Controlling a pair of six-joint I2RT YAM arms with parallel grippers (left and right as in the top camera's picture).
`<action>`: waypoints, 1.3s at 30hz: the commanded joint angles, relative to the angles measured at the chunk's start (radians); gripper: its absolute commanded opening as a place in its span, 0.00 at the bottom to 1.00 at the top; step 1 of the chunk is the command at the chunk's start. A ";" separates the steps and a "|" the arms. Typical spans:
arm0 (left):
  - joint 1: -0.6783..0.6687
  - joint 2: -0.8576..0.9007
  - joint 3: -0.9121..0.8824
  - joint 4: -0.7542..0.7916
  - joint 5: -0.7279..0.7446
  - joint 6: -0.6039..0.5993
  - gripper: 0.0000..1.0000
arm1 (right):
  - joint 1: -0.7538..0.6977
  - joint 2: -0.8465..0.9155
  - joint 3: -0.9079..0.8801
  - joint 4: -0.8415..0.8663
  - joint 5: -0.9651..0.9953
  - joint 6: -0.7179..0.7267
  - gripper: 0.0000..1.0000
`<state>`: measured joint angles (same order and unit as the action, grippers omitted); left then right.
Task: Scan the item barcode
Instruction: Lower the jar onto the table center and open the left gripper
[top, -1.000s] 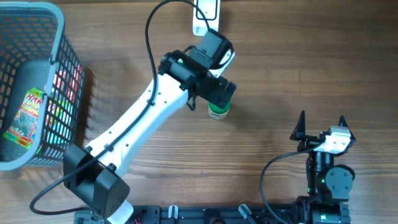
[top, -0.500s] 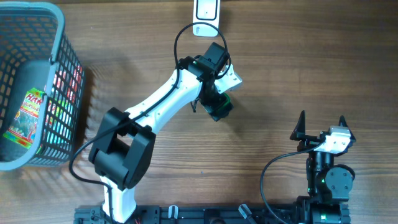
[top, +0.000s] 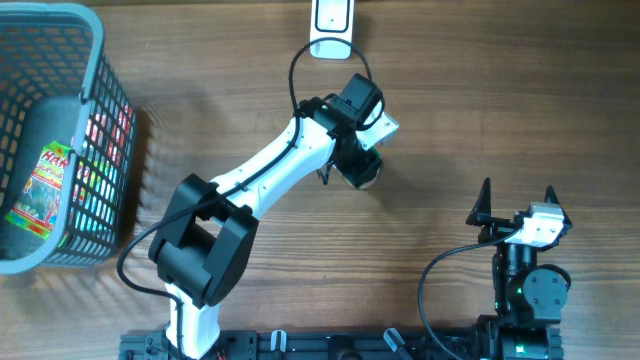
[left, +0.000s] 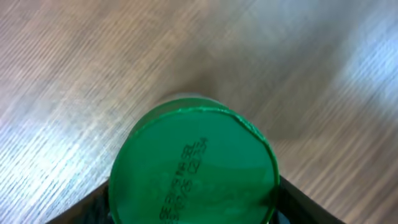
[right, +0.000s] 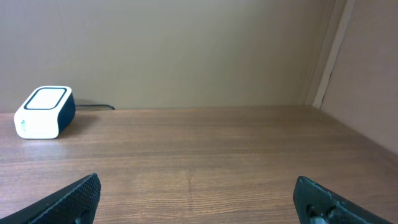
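Observation:
The item is a small round jar with a green lid (left: 193, 165) that carries a printed date code. It stands upright on the wooden table in the left wrist view. My left gripper (left: 194, 202) is down over it, a dark finger pressed against each side of the lid. In the overhead view the left gripper (top: 362, 165) covers nearly all of the jar. No barcode shows. The white scanner (top: 332, 20) sits at the table's far edge, also seen as the scanner (right: 45, 112) from the right wrist. My right gripper (top: 517, 205) stands open and holds nothing, near the front right.
A grey-blue wire basket (top: 100, 60) with colourful snack packets (top: 40, 190) stands at the left edge. A black cable (top: 300, 70) loops near the left arm. A wall rises behind the table in the right wrist view.
My left gripper has come down over the green-lidded jar, shifted slightly right, and its jaws have closed in on the lid. The right arm has not moved.

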<state>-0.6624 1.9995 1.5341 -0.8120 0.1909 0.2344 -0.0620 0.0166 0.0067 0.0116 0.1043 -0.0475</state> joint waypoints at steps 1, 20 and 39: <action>-0.010 0.007 -0.006 0.096 -0.020 -0.458 0.67 | 0.003 -0.006 -0.002 0.003 -0.015 -0.005 1.00; 0.079 -0.721 0.041 -0.134 -0.469 -0.563 1.00 | 0.003 -0.006 -0.002 0.003 -0.015 -0.004 1.00; 1.349 -0.198 0.041 -0.129 -0.162 -0.939 1.00 | 0.003 -0.006 -0.002 0.003 -0.015 -0.005 1.00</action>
<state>0.6846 1.6695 1.5757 -0.9787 0.0185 -0.6838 -0.0612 0.0166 0.0067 0.0116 0.1009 -0.0475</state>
